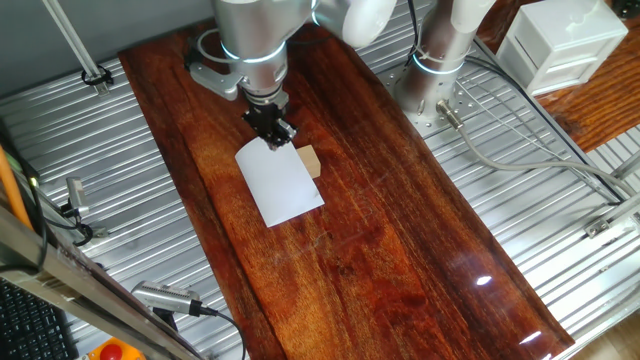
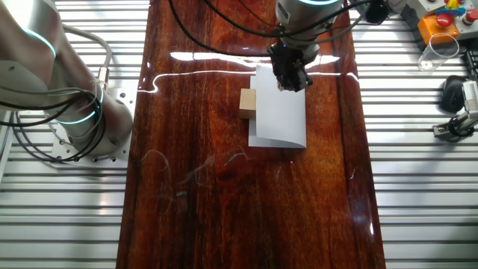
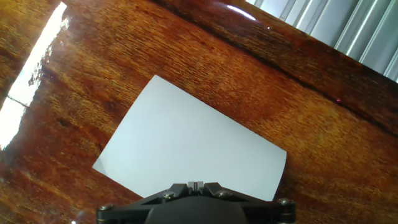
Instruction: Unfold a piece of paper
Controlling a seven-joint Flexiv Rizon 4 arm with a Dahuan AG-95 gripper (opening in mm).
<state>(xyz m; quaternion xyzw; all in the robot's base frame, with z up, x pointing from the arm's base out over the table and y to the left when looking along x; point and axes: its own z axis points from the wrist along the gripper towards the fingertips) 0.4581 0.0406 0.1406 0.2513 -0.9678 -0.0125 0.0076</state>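
Note:
The piece of paper [image 1: 282, 185] is a white folded sheet lying on the dark wooden board [image 1: 400, 250]. It also shows in the other fixed view [image 2: 280, 116] and in the hand view [image 3: 186, 143]. My gripper [image 1: 277, 133] is above the sheet's far edge and its jaws are shut on nothing, seen also in the other fixed view [image 2: 293, 81] and the hand view [image 3: 196, 185]. The top layer looks slightly raised over the lower one. A small tan cube [image 1: 311, 161] sits against the sheet's side [image 2: 247, 103].
The board lies on a ribbed metal table [image 1: 120, 180]. A second arm's base [image 1: 432, 75] stands beside the board. A white box [image 1: 560, 45], cables [image 1: 520, 150], a clear cup [image 2: 439, 51] and an orange box [image 2: 441, 22] lie off the board.

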